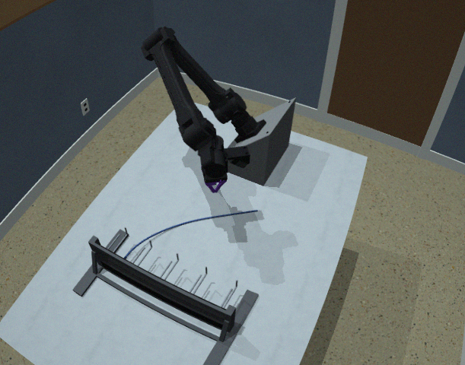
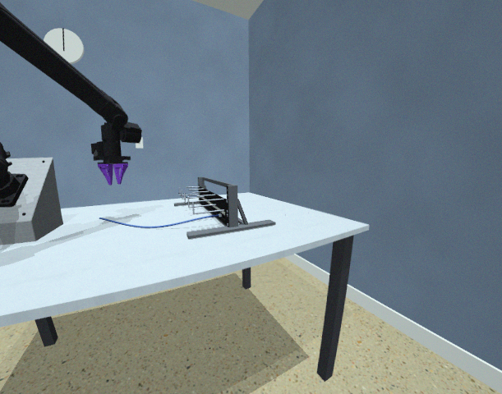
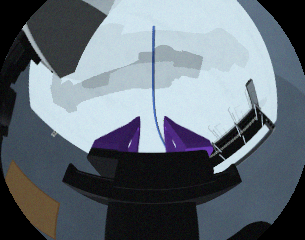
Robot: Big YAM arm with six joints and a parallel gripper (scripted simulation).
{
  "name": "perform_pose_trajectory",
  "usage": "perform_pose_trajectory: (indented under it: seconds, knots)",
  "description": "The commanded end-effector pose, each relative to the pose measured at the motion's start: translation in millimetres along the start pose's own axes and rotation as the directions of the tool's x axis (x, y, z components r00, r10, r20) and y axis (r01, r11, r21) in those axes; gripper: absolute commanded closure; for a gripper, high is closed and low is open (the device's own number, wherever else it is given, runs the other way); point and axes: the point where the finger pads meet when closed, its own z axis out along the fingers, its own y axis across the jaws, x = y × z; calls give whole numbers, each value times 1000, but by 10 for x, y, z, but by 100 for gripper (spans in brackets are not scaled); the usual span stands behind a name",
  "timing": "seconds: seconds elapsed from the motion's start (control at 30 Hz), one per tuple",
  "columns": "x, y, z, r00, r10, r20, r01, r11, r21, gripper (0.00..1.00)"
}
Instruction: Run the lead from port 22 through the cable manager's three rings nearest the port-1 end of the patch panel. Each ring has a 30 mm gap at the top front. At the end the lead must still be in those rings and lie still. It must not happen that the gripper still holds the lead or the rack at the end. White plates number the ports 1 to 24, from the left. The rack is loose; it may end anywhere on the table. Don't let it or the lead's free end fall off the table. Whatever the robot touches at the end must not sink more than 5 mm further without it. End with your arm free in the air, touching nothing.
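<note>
Blue-walled room with a door, a clock and speckled flooring.
A brown door (image 1: 381,71) stands in a pale frame (image 1: 329,58); a round white clock (image 2: 64,45) and a small outlet (image 1: 84,106) are on blue walls (image 1: 240,42) (image 2: 382,127) (a brown board (image 1: 20,9) (image 3: 31,200) is partly cropped in the top view), above tan flooring (image 1: 417,204) (image 2: 166,339).

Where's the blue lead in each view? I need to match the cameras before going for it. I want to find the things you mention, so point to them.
Top: the blue lead (image 1: 181,224) (image 2: 151,226) (image 3: 153,75) arcs across mid-picture, above the rack (image 1: 161,284) (image 2: 232,205) (image 3: 270,125).
Exterior: left of the rack, below the tool (image 1: 214,185) (image 2: 115,184) (image 3: 152,120).
Wrist: upper centre, running down behind the right finger.
Shared landmark: the rack.
</note>
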Motion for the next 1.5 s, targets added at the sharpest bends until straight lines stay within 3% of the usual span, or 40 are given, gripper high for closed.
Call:
perform_pose_trajectory:
  seconds: [0.0,1.07,1.47]
  knots:
    - [-7,-154,-133,1000,-17,-15,18,999,47,68]
    - [-13,-148,-124,1000,-17,-15,18,999,45,68]
    - [-8,-34,180,1000,-13,-1,13,1000,5,68]
